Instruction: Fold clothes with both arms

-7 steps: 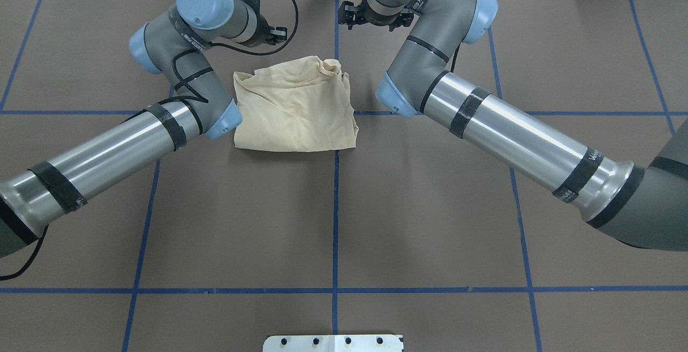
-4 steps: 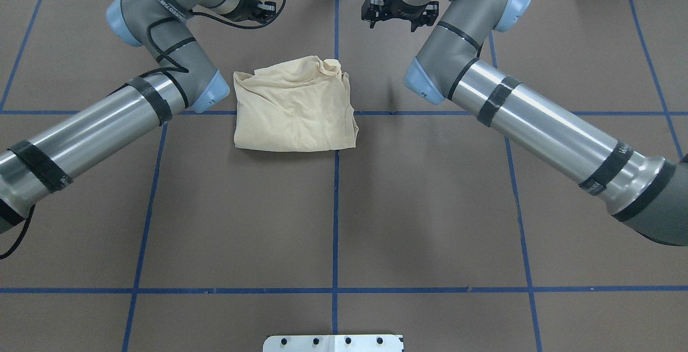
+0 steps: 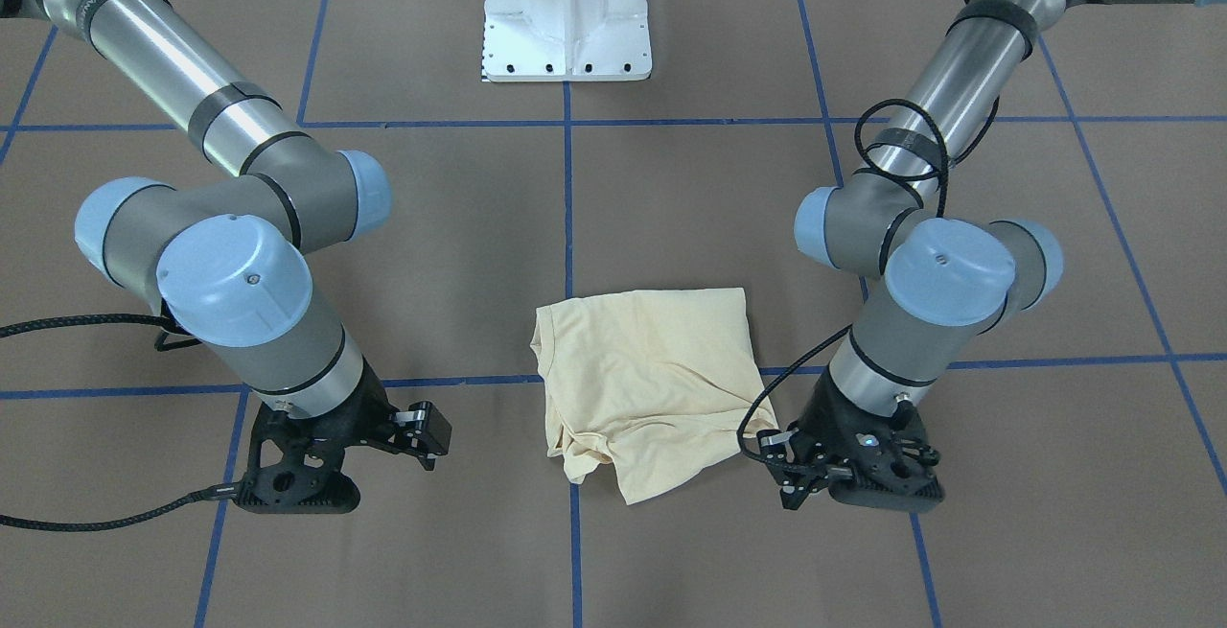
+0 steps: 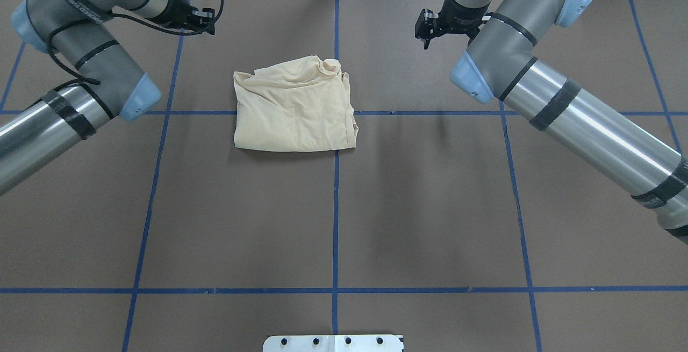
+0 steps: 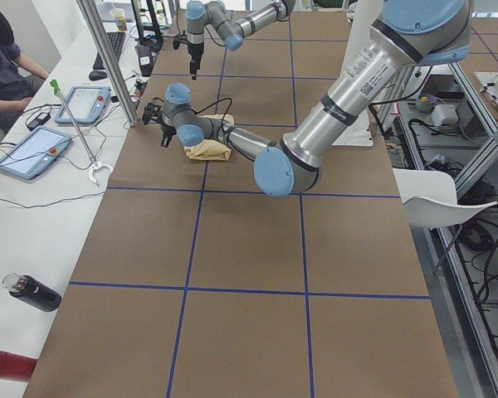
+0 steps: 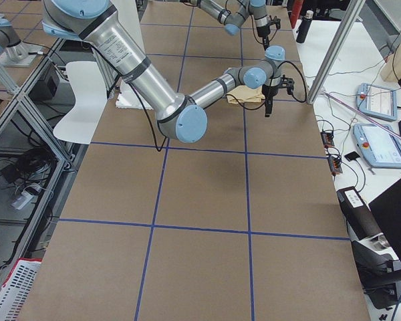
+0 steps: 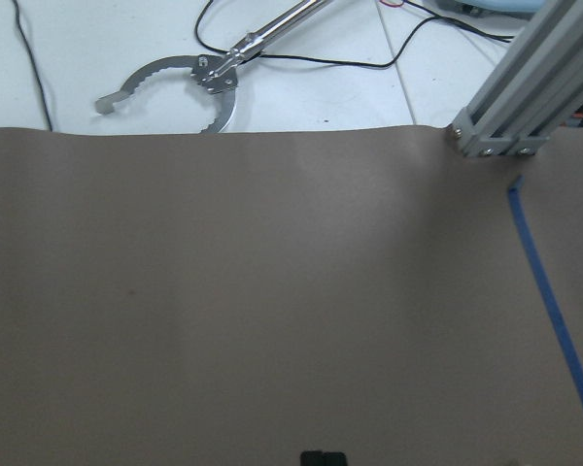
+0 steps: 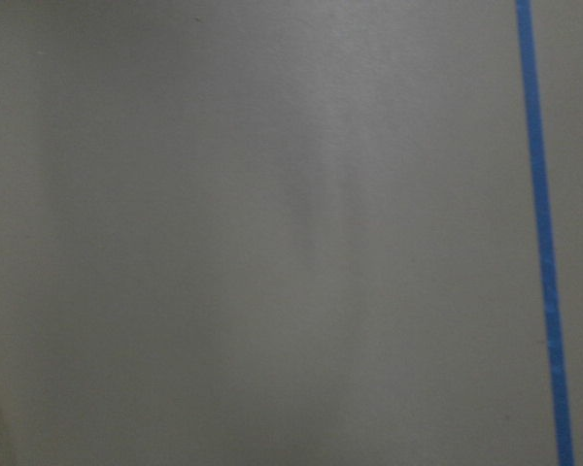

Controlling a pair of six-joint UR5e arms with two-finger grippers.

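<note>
**Folded garment and both arms.** A pale cream-yellow long-sleeved T-shirt point(image 4: 293, 107), folded into a compact, rumpled rectangle, lies on the brown table surface point(image 4: 430, 207). It sits in the table's far half, toward the edge opposite the robot and about midway along that edge. The side of the garment on the robot's right overlaps a crossing of the blue tape grid lines point(image 4: 335, 223).

The left grey-and-silver jointed arm point(image 4: 80, 51) and the right grey-and-silver jointed arm point(image 4: 564, 110) flank the garment, and neither touches it. The left black two-finger gripper point(image 3: 781, 470) hangs off the garment's far left corner with its fingers parted and empty. The right black two-finger gripper point(image 3: 422, 436) stands well apart on the other side, also empty. Its fingers appear parted, though the oblique view leaves this uncertain.

A white pedestal base point(image 3: 566, 24) stands at the near edge.
</note>
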